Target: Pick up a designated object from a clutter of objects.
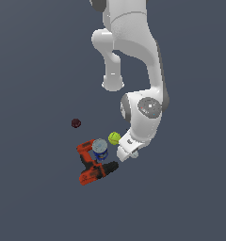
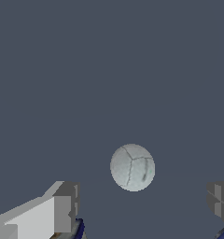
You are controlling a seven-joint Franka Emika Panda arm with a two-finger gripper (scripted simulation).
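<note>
The white ball (image 2: 132, 167) sits in the lower middle of the wrist picture on the bare dark floor (image 2: 109, 70), between the two grey fingertips (image 2: 67, 205), one at the lower left and the other at the lower right edge of that frame. It looks small, round and hard, with faint seam lines, so I judge it light and rigid but apt to roll or squirt out; the safest hold is across its widest girth, pads square on opposite sides. The gripper (image 2: 144, 203) stands wide apart, far wider than the ball, touching nothing and carrying nothing. In the exterior picture the hand (image 1: 129, 149) is low at centre, just right of the yellow-green ball (image 1: 114, 138) and blue can (image 1: 100, 148); the white ball is probably hidden beneath it there.
</note>
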